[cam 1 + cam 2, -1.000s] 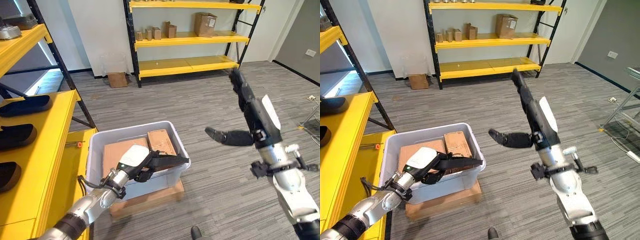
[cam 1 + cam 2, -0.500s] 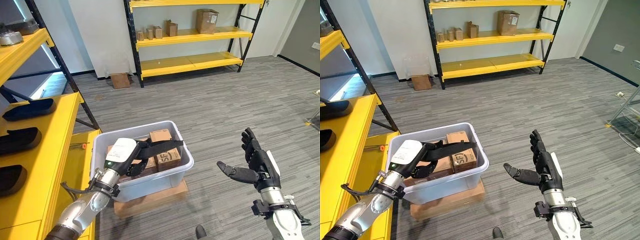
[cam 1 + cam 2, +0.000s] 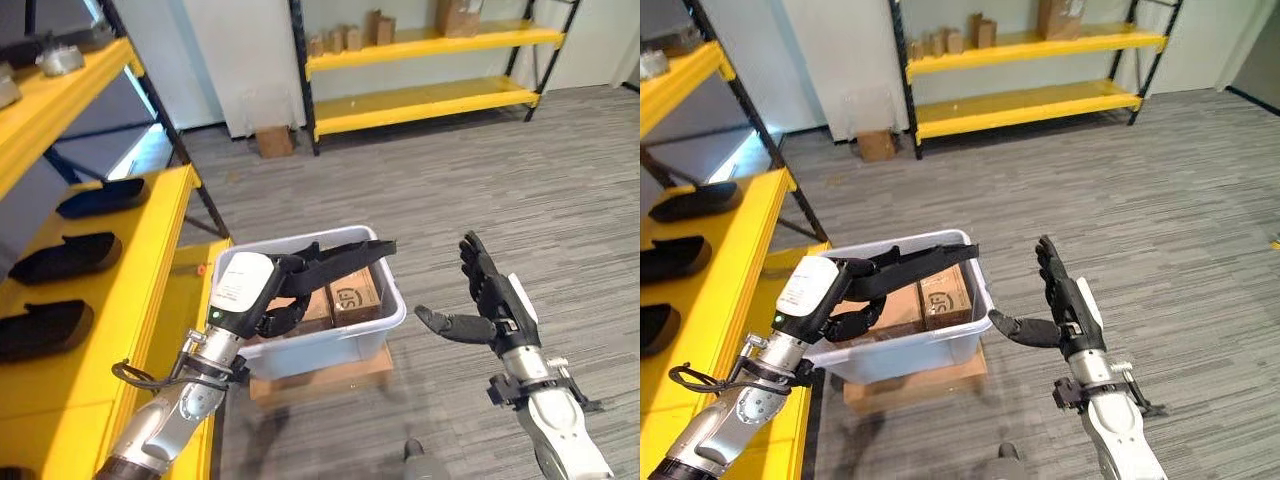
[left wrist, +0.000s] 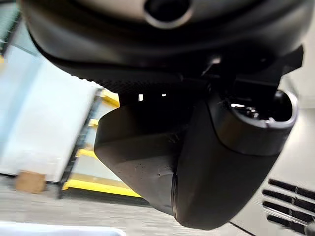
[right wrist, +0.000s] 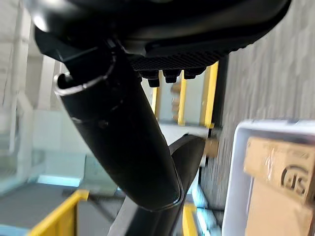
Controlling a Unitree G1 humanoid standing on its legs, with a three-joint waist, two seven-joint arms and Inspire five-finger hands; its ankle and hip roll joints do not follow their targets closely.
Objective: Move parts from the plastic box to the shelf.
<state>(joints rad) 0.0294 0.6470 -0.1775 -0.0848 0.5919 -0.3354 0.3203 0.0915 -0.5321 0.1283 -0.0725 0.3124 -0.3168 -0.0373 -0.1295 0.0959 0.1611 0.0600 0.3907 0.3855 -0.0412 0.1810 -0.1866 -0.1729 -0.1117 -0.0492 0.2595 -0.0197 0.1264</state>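
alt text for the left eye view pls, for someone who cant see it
The robot's left hand holds a long black part over a translucent plastic box holding cardboard boxes, while its right hand is raised open beside the box, holding nothing. The box sits on a flat cardboard base on grey floor, next to a yellow shelf carrying dark parts.

Materials before you: plastic, cardboard, painted metal, carpet.

At centre you see a translucent, smooth white plastic box [image 3: 300, 345] holding matt brown cardboard parts [image 3: 355, 293], set on a flat brown cardboard slab [image 3: 325, 375]. At left, glossy yellow painted shelf boards [image 3: 140, 280] on black metal posts carry matt black moulded trays [image 3: 65, 257]. The floor is rough grey ribbed carpet [image 3: 500, 200].
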